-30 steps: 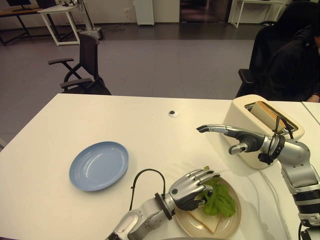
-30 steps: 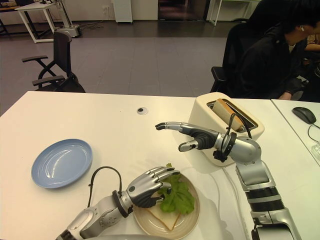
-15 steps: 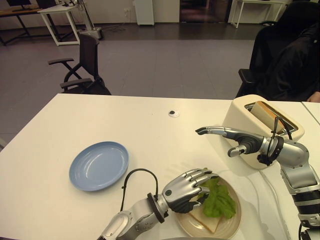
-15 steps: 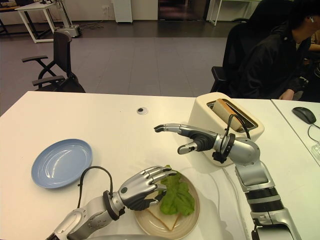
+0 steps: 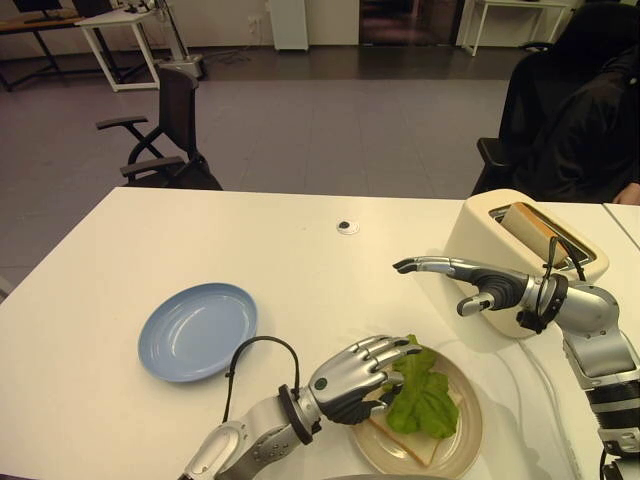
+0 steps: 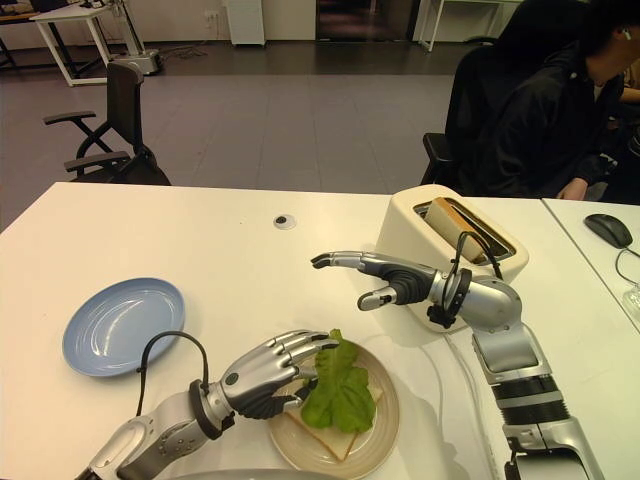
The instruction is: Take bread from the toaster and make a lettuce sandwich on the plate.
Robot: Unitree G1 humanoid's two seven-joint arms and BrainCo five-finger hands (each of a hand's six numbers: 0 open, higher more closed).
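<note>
In the left eye view, the lettuce leaf [image 5: 424, 398] has the left hand at its left edge, the fingers being nearly fully spread; the leaf is draped over a bread slice [image 5: 410, 448] on the tan plate [image 5: 472, 430], near the table's front edge. In the right eye view, the right hand [image 6: 392, 277] is held spread and empty above the table, just left of the toaster [image 6: 402, 228]; a toast slice [image 6: 463, 222] is seen upright in its slot; a blue plate [image 6: 122, 325] is set well apart to the left.
</note>
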